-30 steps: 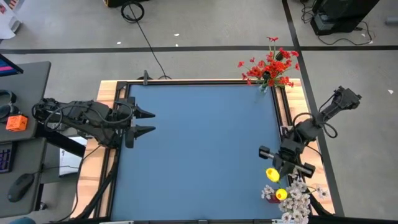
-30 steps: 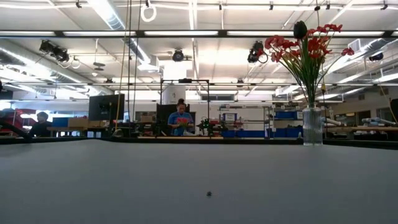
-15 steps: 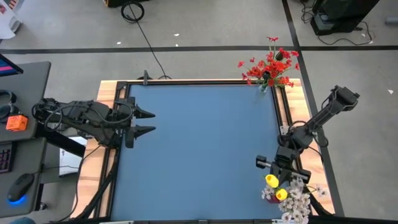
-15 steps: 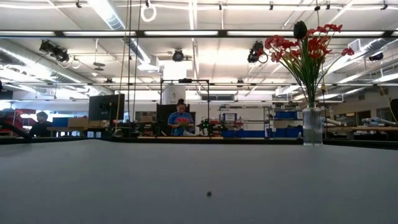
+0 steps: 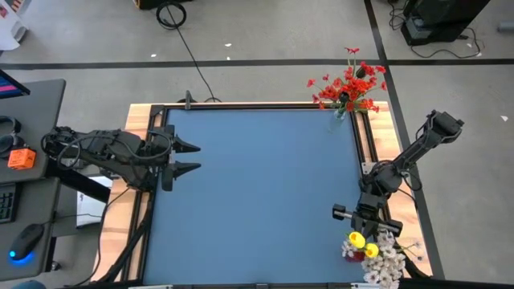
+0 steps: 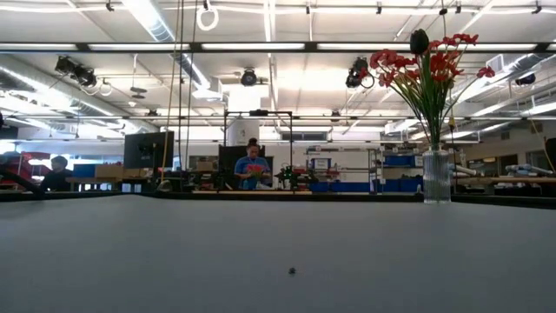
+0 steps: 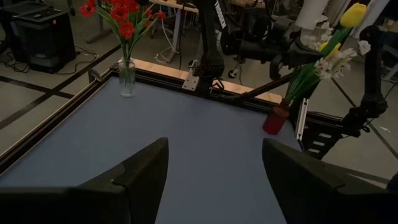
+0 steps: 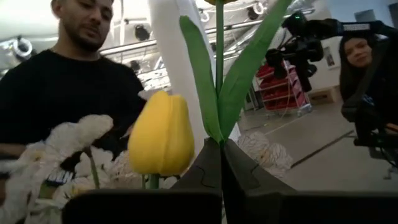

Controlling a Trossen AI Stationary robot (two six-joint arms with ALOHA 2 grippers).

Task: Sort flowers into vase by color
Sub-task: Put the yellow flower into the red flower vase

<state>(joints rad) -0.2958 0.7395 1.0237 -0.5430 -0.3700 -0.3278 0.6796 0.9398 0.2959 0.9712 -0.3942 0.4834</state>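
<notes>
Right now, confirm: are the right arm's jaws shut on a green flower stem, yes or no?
Yes: the right gripper pinches a green tulip stem between its closed jaws.

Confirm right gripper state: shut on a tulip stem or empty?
Shut on it. The right gripper has its dark fingers pinched around a green tulip stem, beside a yellow tulip head.

Desk (image 5: 32,104) left of the blue table (image 5: 257,185): orange block (image 5: 22,158), mouse (image 5: 28,238) nearer the bottom edge; black cable (image 5: 181,32) coiled on floor beyond it; black-shirted person (image 8: 68,93) close beside the right arm.
</notes>
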